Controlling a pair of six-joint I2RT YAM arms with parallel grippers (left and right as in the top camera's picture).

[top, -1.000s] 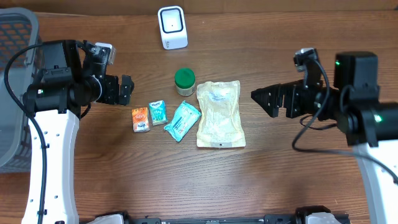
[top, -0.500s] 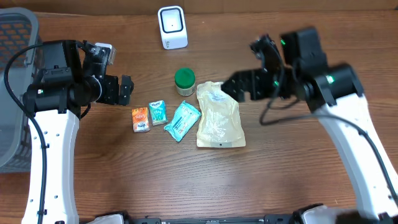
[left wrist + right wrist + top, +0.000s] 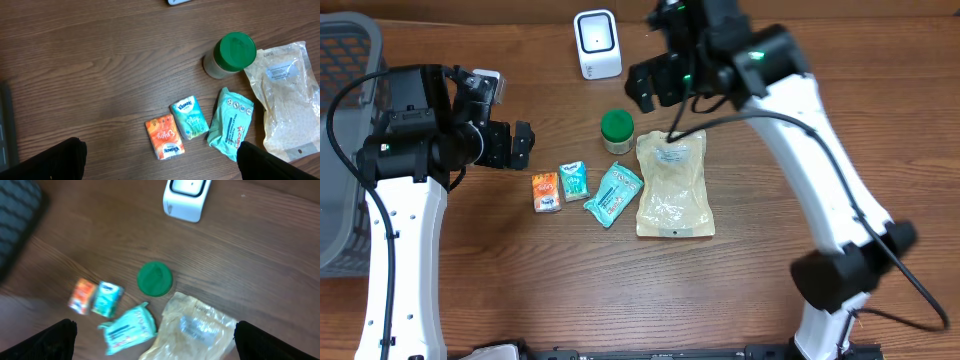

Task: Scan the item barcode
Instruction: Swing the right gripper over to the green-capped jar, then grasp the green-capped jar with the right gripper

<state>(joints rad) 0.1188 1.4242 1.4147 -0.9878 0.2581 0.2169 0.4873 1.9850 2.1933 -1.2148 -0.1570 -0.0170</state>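
Overhead view: a white scanner (image 3: 597, 43) stands at the upper middle of the brown bench (image 3: 770, 300). Below it the goods lie loose in a short row. A jar (image 3: 617, 130) with a green lid stands upright just beside the upper left corner of a pale pouch (image 3: 672, 190). Left of the pouch lies a teal wipes pack (image 3: 613, 194), just short of its edge. Further left, a teal tissue pack (image 3: 573, 181) and an orange tissue pack (image 3: 546, 192) sit side by side. None of them is held. A grey basket (image 3: 345, 150) fills the left edge of the frame.

The left pincer (image 3: 524, 145) hangs just left of the row, up and to the left of the orange tissue pack, spread wide and holding nothing. The right pincer (image 3: 650, 88) hangs at upper centre, between the scanner and the jar in the frame, also spread wide and empty.

In the left wrist view the dark fingers (image 3: 45, 160) sit far apart in the lower corners. The two tissue packs lie between them, and the jar is at upper right. In the right wrist view the fingers (image 3: 45, 340) also sit in the lower corners. The green lid is at centre, the scanner at the top edge, and the small packs are blurred at lower left.
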